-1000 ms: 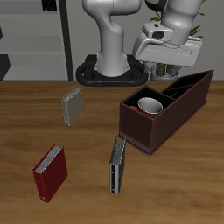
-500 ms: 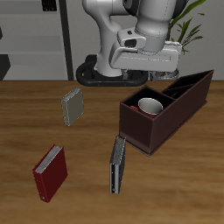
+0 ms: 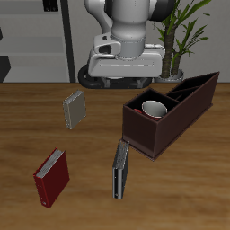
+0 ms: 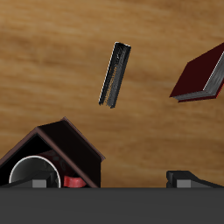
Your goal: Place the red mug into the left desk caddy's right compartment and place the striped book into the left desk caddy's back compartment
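Wooden table (image 3: 180,193), potted plant (image 3: 184,27) behind, dark shelving (image 3: 36,40) (background), pincer (image 4: 112,180) state unclear

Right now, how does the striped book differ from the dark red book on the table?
The striped book is grey with dark and light stripes; the red book is plain dark red. The striped book looks thinner and shows its narrow edge, while the red book shows its broad cover. The striped book lies close to the caddy; the red book lies farther from it. Both rest on the table, untouched.
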### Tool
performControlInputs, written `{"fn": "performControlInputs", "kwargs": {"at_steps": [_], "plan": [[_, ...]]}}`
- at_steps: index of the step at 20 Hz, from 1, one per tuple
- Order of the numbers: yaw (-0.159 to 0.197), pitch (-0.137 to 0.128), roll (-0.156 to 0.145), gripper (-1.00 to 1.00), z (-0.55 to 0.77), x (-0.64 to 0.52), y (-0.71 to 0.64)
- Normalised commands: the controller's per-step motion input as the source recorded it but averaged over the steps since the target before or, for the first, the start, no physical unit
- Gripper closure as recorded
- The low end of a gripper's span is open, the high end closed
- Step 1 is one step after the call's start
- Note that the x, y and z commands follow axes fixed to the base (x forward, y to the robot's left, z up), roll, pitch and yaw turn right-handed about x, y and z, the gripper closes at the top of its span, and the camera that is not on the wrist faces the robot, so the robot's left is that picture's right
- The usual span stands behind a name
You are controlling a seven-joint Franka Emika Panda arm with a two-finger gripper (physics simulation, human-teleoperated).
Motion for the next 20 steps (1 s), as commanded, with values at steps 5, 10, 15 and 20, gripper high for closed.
{"fn": "performControlInputs", "kwargs": {"at_steps": [5, 10, 15, 20], "plan": [[-0.014, -0.039, -0.107, -1.0, 0.02, 0.31, -0.39], [-0.049, -0.018, -0.096, -1.0, -0.07, 0.3, -0.14], [0.001, 0.019, -0.031, -1.0, -0.16, 0.3, 0.1], [-0.006, -0.022, 0.013, -1.0, -0.14, 0.21, 0.29]]}}
